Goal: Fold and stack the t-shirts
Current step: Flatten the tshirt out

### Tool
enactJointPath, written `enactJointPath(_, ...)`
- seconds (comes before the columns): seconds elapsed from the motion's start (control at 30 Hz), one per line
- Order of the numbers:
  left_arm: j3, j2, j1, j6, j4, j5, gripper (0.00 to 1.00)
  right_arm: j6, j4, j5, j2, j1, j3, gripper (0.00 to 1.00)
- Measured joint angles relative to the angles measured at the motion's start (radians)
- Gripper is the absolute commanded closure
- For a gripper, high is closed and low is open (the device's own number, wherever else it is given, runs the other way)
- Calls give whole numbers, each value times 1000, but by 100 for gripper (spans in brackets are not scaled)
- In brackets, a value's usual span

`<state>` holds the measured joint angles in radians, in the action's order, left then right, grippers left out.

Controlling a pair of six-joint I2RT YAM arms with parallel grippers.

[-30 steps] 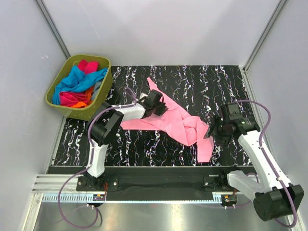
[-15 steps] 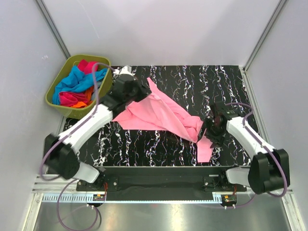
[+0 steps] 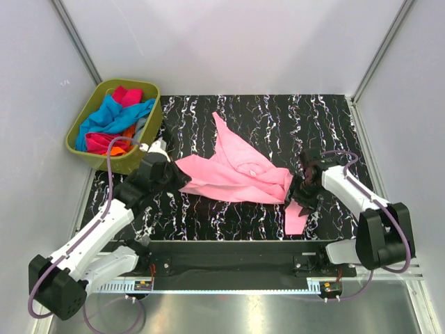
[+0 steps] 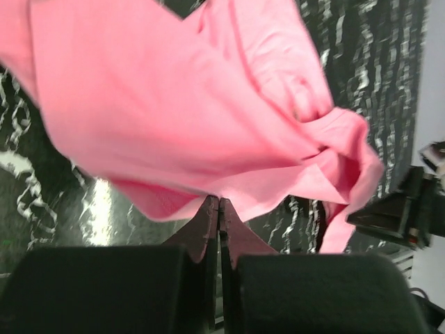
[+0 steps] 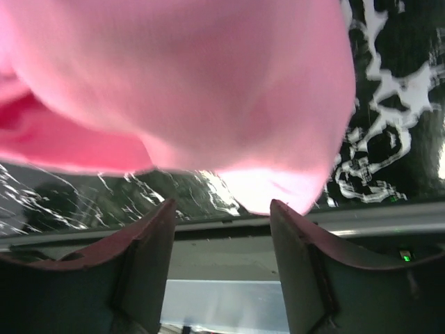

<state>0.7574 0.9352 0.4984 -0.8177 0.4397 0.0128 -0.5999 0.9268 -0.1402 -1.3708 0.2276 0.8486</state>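
A light pink t-shirt (image 3: 233, 170) lies crumpled across the middle of the black marbled table (image 3: 299, 122). One strip of it trails toward the front edge at the right. My left gripper (image 3: 181, 179) is at the shirt's left edge, shut on a fold of the pink cloth (image 4: 208, 104); its fingertips (image 4: 211, 209) meet under the hem. My right gripper (image 3: 297, 193) is low at the shirt's right bunch, open. The pink cloth (image 5: 208, 90) hangs just beyond its fingers (image 5: 156, 223), and nothing is between them. More t-shirts in blue (image 3: 111, 117), magenta and orange fill the bin.
The olive-green bin (image 3: 133, 161) stands at the far left of the table, close to my left arm. Grey walls close in the back and both sides. A metal rail (image 3: 229, 285) runs along the front edge by the arm bases.
My left gripper swung from over the shirt's left-middle part back toward the near left, keeping hold of the pink cloth and dragging its left edge. My right gripper shifted slightly along the shirt's right end.
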Motion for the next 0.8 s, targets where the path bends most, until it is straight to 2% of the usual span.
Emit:
enactJointPath(0.17,-31,13,0,-25,3,14,100,-60,90,17,74,129,-8,42)
enactJointPath(0.3,-30,43,0,-29,-29,18,100,-134,120,24,71,229,-11,44)
enactJointPath(0.37,-26,56,0,-29,-32,18,100,-168,118,27,52,233,-16,47)
enactJointPath(0.4,-21,62,0,-29,-33,18,100,-185,109,27,39,234,-24,56)
enactJointPath(0.43,-15,68,0,-29,-34,18,100,-198,102,27,27,235,-33,57)
enactJointPath(0.63,33,77,-1,-25,-43,18,100,-336,55,27,-4,240,-135,56)
enactJointPath(0.8,40,77,-29,-14,-45,14,100,-408,28,52,-37,243,-154,54)
